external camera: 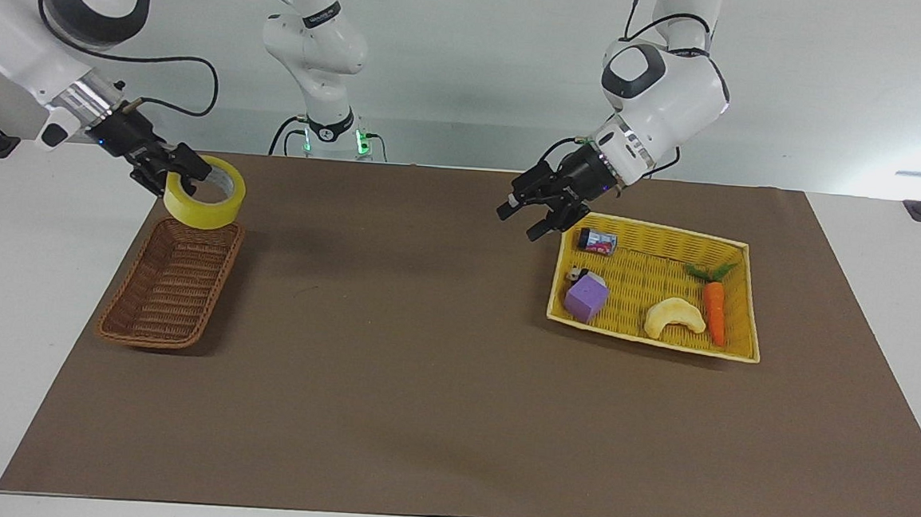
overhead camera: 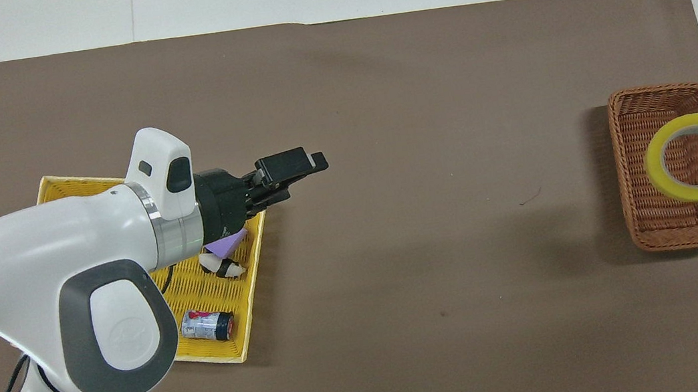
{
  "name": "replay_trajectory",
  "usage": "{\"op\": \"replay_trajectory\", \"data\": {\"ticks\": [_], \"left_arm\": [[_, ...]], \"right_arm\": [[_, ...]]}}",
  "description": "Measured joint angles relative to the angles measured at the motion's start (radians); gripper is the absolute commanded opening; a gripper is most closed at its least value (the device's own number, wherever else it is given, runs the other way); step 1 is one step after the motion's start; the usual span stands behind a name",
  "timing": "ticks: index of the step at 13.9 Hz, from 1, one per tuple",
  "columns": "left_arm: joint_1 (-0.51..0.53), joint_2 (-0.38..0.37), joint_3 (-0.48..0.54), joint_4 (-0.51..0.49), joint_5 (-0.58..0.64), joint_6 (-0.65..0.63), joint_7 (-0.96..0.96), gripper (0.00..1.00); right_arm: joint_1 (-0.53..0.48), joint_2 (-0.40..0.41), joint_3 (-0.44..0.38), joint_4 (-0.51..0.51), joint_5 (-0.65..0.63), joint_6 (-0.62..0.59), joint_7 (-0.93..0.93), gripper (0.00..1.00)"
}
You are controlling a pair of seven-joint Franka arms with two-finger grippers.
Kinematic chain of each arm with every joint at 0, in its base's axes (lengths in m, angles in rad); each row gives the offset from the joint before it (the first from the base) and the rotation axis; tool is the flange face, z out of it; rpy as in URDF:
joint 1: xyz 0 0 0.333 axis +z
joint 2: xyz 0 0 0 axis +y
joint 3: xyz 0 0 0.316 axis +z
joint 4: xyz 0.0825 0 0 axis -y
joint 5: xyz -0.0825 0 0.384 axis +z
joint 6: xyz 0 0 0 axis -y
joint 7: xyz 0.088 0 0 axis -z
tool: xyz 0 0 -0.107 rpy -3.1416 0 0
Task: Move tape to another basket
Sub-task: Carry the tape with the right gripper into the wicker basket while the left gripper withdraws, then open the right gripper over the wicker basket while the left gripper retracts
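Your right gripper point(external camera: 180, 173) grips the tape point(external camera: 205, 181) by its rim, up over the basket point(external camera: 171, 282); left gripper point(external camera: 539, 210), fingers apart w/ nothing held, hangs by the yellow tray point(external camera: 731, 351).

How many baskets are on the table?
2. A small brown woven wicker basket lies at the right arm's end, empty. A flat bright yellow woven tray lies at the left arm's end, holding toys. No other basket shows in either view.

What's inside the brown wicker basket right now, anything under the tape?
Nothing lies in the basket; its woven floor shows bare. The tape hangs above it in the right gripper, not yet inside. In the overhead view the roll covers part of the floor.
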Motion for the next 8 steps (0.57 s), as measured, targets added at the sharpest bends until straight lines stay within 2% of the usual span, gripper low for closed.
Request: {"op": "replay_trajectory", "data": {"ticks": [3,8], "left_arm": [[0.061,0.001,0.001,0.0,0.032,-0.03,0.001,1.0],[0.158,0.0,0.002,0.02,0.353,-0.093,0.004,1.0]], "right_arm": [[-0.042,0.1,-0.001,0.024,-0.037,0.047,-0.062,0.0],[-0.068,0.241,-0.001,0.036,-0.014,0.134,-0.088,0.0]]}}
